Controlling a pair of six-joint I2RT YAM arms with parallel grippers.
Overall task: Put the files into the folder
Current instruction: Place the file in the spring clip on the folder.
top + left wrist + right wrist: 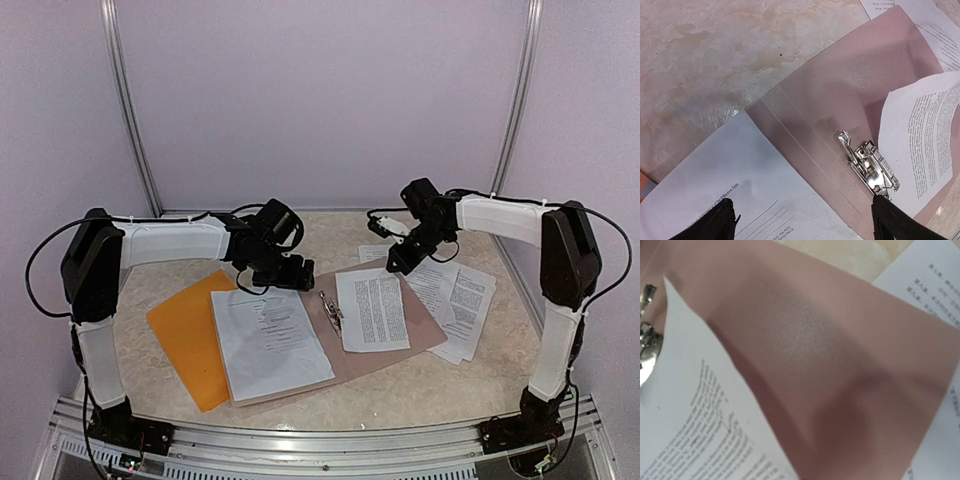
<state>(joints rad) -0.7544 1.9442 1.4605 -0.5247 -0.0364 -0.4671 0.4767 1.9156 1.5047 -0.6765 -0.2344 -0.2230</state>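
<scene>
Tabletop (330, 400) marbled beige, both arms reaching in from the bottom corners of the top view.

- folder (185, 335): orange, flat, left of centre. Its right edge is tucked under a white sheet. Only a sliver shows at the lower left edge of the left wrist view (642, 186).
- grey-brown clipboard (345, 365): opened flat at centre frame, crease lines down its middle, with the metal clip (330, 308) beside them. The clip is bright and sharp at lower right in the left wrist view (870, 167).
- files (455, 295): a loose overlapping pile right of centre, partly under the clipboard's right edge. Two more sheets lie on the clipboard.
- left sheet (270, 340): covers the clipboard's left half and overlaps the folder.
- right sheet (372, 310): lies just right of the clip, its far edge curled up off the board (925, 135) (690, 425).
- left gripper (285, 272): above the upper edge of the left sheet. Its fingers are spread wide and hold nothing. In its wrist view (800, 222) one fingertip is over the sheet and the other just below the clip.
- right gripper (400, 258): at the clipboard's upper right corner, above the right sheet's top edge, fingers closed together. Its own camera shows no fingers, only the clipboard (830, 365) and paper.
</scene>
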